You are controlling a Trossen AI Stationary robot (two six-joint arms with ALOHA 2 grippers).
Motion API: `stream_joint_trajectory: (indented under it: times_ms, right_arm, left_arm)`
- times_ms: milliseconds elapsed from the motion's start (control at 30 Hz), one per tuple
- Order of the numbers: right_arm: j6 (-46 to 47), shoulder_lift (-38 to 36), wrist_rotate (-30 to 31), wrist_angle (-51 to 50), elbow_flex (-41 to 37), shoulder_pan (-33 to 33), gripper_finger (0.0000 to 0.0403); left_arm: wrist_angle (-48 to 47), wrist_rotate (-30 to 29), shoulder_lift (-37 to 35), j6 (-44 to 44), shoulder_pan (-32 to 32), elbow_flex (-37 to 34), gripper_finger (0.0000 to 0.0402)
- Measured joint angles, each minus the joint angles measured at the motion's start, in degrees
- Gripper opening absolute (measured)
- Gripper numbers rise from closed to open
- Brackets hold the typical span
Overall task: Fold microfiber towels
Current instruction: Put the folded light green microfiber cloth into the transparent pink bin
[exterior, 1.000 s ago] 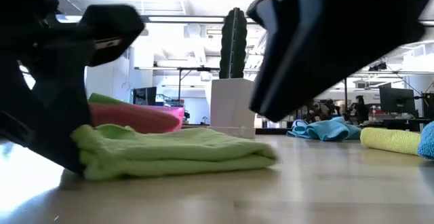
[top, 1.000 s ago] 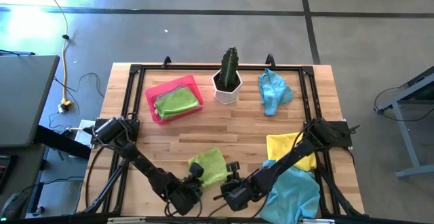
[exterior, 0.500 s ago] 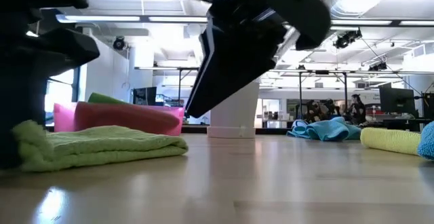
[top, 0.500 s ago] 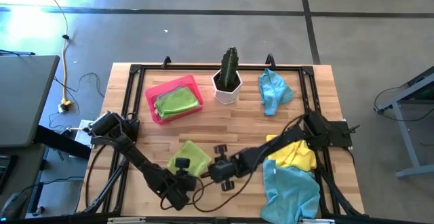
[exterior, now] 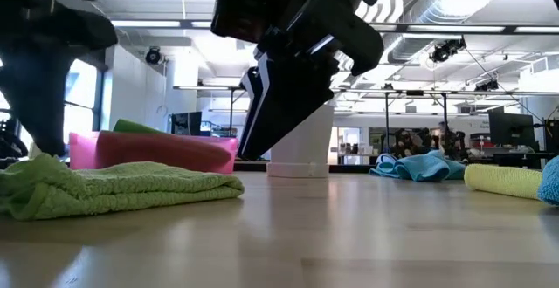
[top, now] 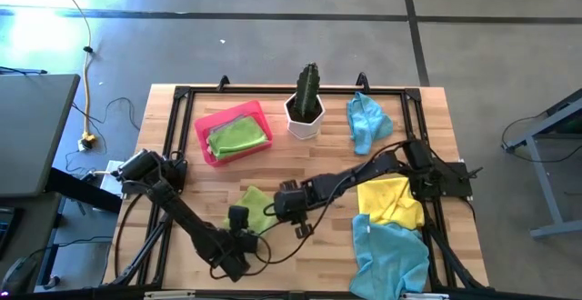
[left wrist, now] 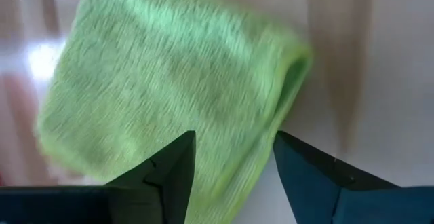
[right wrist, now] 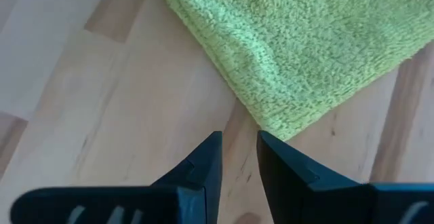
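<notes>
A lime green microfiber towel [top: 255, 206] lies folded on the wooden table [top: 318, 159], a little left of its middle and toward the near edge. My left gripper [left wrist: 234, 139] hovers open over the towel's near end [exterior: 35, 170], which bulges up a little. My right gripper [right wrist: 239, 139] stands just right of the towel, low over the wood, its fingers a narrow gap apart with nothing between them. They point at the towel's corner [right wrist: 274, 125]. Another green towel [top: 238, 135] lies in the pink tray [top: 205, 145].
A potted cactus [top: 306, 107] stands at the far middle. A light blue towel [top: 367, 123] lies crumpled at the far right. A yellow towel [top: 391, 202] and another light blue one [top: 393, 256] lie at the near right, under the right arm. A black frame [top: 182, 95] edges the table.
My left gripper has dragged the folded green towel toward the table's left and far side, then let go of its end and lifted off it. My right gripper has moved toward the far left, following the towel, and has come down to its right.
</notes>
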Motion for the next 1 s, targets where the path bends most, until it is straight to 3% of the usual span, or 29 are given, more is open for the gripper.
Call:
stream_joint_trajectory:
  times_ms: [133,367,667,867,1000]
  right_arm:
    - [-0.75,0.0,-0.17,0.71,0.0,-0.57,0.0087]
    - [-0.74,0.0,-0.17,2.19,0.0,-0.59,0.0087]
    - [1.47,0.0,-0.14,2.91,0.0,-0.17,0.0087]
    - [2.27,0.0,-0.18,2.5,0.0,1.39,0.0087]
    - [2.7,-0.06,-0.17,1.99,0.0,2.2,0.0087]
  left_arm:
    - [-2.65,0.84,-0.01,0.6,-0.18,-0.7,0.0191]
    - [1.29,4.2,0.21,5.03,0.48,-3.17,0.0191]
    - [4.6,3.53,-0.19,7.02,3.2,-5.85,0.0177]
    - [8.64,3.61,-0.43,9.96,4.17,-7.54,0.0136]
    - [9.55,3.28,-0.38,9.89,4.17,-7.68,0.0073]
